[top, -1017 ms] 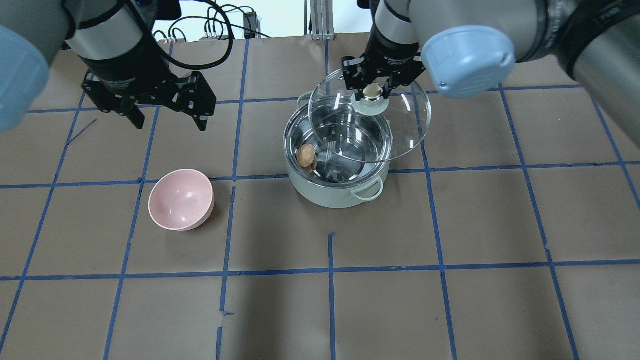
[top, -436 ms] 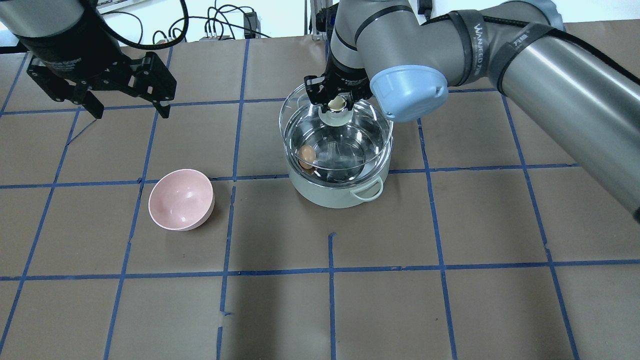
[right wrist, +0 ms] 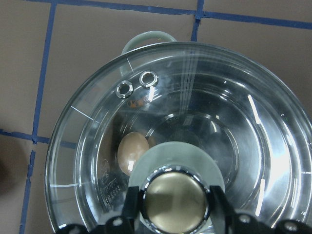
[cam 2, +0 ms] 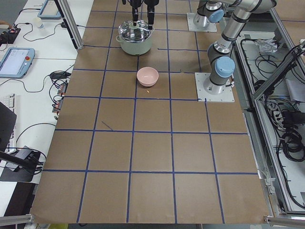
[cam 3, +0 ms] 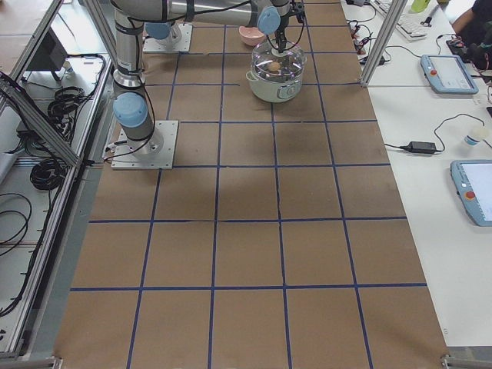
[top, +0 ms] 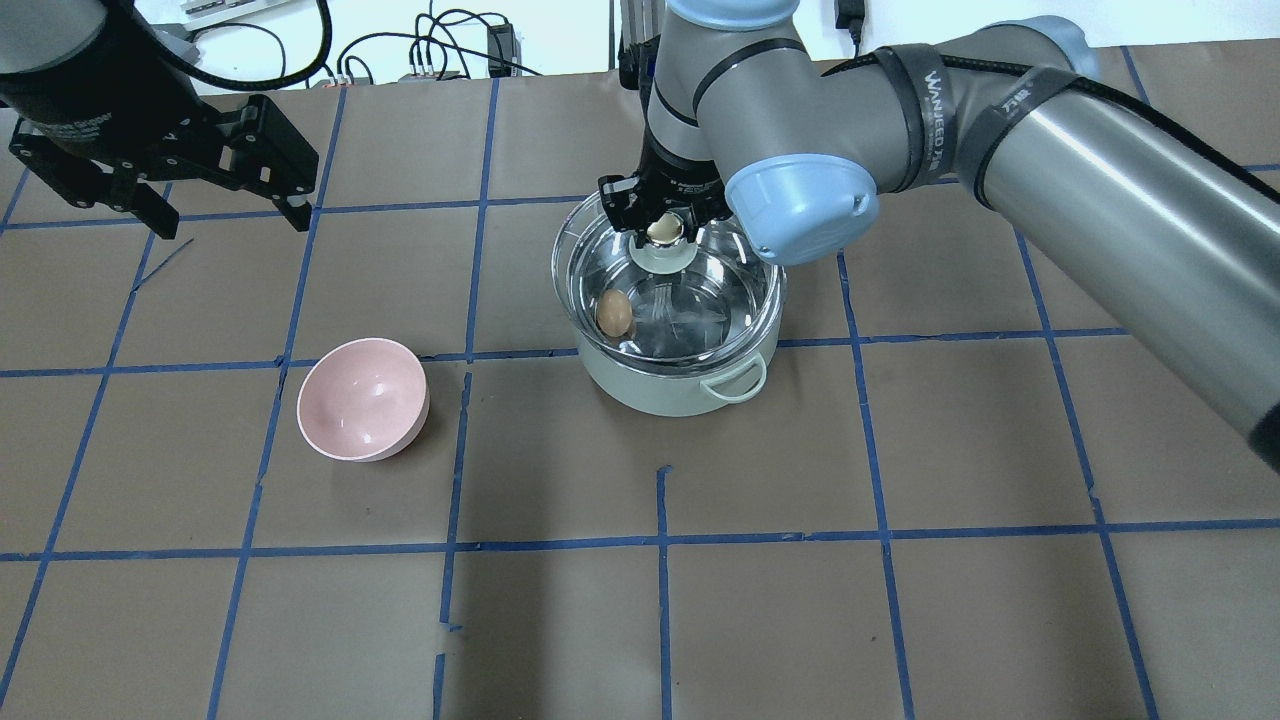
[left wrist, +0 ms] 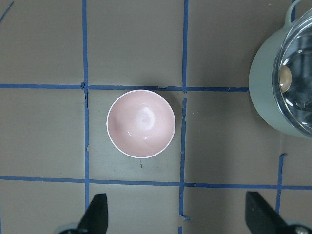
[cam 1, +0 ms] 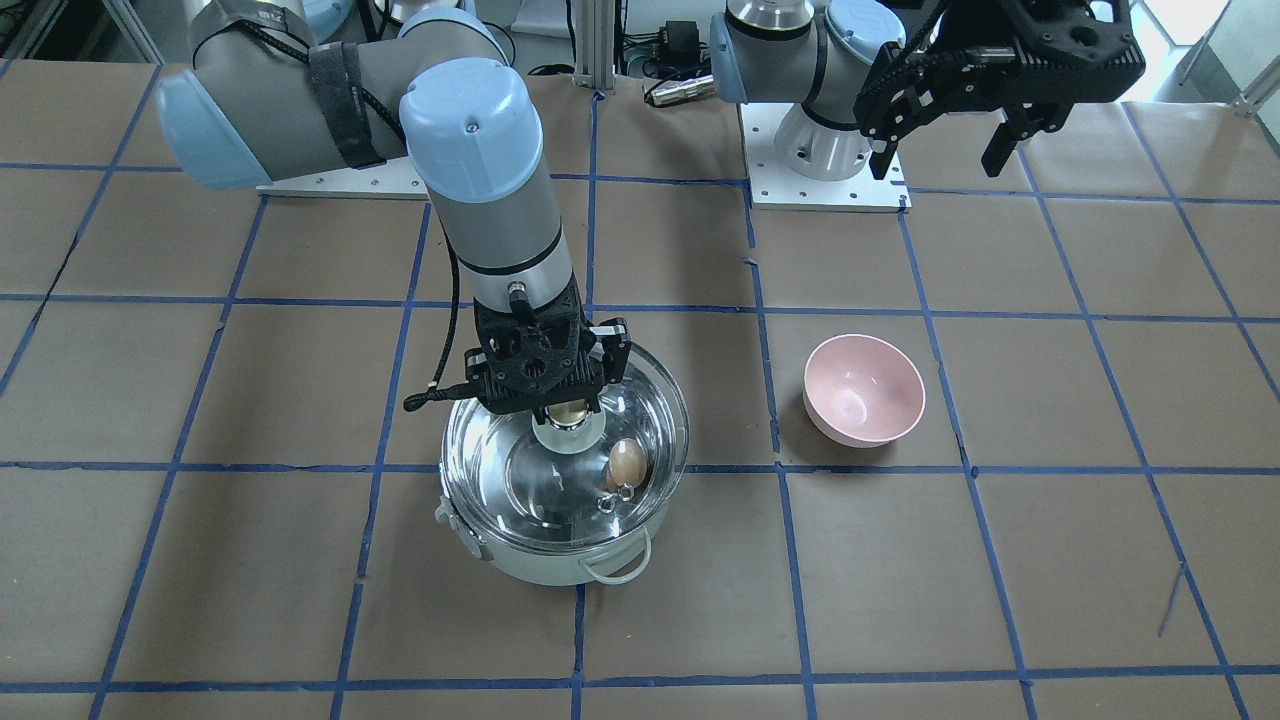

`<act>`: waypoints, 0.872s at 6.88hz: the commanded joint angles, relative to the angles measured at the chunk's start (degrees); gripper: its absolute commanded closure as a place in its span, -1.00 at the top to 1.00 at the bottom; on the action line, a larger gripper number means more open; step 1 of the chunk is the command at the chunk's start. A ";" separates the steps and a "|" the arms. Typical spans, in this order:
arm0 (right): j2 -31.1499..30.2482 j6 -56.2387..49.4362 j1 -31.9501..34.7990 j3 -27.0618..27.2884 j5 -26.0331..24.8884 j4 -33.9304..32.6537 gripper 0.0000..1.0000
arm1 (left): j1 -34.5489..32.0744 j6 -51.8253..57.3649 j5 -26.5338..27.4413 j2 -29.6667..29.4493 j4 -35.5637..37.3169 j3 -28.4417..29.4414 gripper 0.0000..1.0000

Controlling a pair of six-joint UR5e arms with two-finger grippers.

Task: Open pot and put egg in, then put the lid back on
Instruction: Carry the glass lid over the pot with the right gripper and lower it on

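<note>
The pale mint-green pot (top: 680, 385) stands mid-table, also in the front view (cam 1: 560, 565). The brown egg (top: 614, 313) lies inside it, seen through the glass (cam 1: 627, 463) (right wrist: 132, 152). My right gripper (top: 664, 228) is shut on the golden knob (right wrist: 175, 197) of the glass lid (top: 725, 300) and holds the lid level over the pot's mouth. Whether it rests on the rim I cannot tell. My left gripper (top: 232, 220) is open and empty, raised at the far left (cam 1: 938, 165).
An empty pink bowl (top: 362, 398) sits left of the pot, also in the left wrist view (left wrist: 141, 123) below my left gripper. The table is brown paper with a blue tape grid. Cables lie past the far edge.
My right gripper carried the lid left and down, from tilted off the pot's back right to centred over it. My left gripper moved left, away from the pot.
</note>
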 commanded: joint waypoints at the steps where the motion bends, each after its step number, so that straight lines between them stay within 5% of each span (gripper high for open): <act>1: 0.00 -1.16 -0.03 0.76 -0.34 -0.04 -0.46 | 0.17 0.02 -0.31 0.17 -0.03 -0.32 1.00; 6: -0.53 -2.55 -0.55 2.00 0.01 -1.09 -0.46 | 0.08 -0.07 -0.30 0.17 -0.03 -0.41 1.00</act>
